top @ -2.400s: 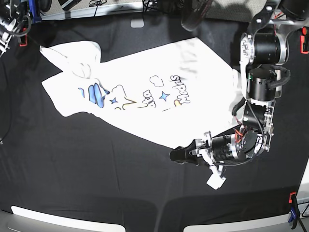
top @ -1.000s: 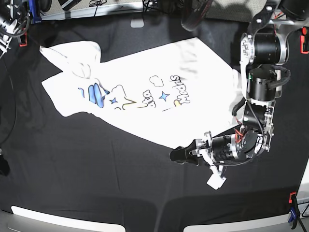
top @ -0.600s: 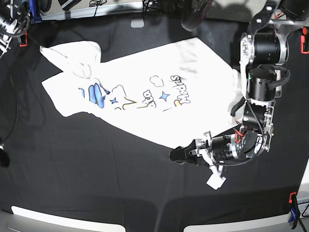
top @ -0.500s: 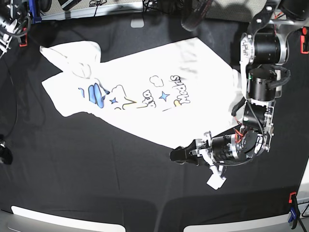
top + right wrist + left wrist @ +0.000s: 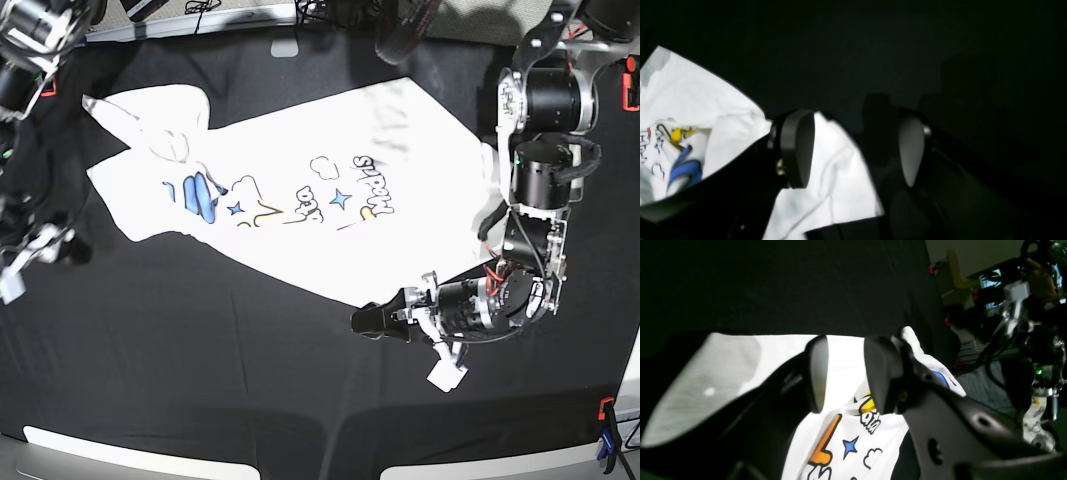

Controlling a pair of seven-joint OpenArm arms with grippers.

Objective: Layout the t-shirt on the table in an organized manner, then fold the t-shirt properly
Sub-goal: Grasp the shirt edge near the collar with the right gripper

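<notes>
A robotics lab — the table (image 5: 200, 340) is draped in black cloth held by a red clamp (image 5: 606, 409), and beyond the left gripper (image 5: 846, 373) stand cabled rigs — screens too.

The t-shirt (image 5: 290, 190) lies print-up on the table (image 5: 200, 370), left claw (image 5: 375, 320) at its hem.

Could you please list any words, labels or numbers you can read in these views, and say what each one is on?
No text reads for certain.
Cartoon lettering on the t-shirt: outlined letters beside blue stars and clouds, sideways in the base view, too distorted to spell out.
Same print in the left wrist view: cropped and partly hidden, illegible.
No other labels or numbers readable.
</notes>
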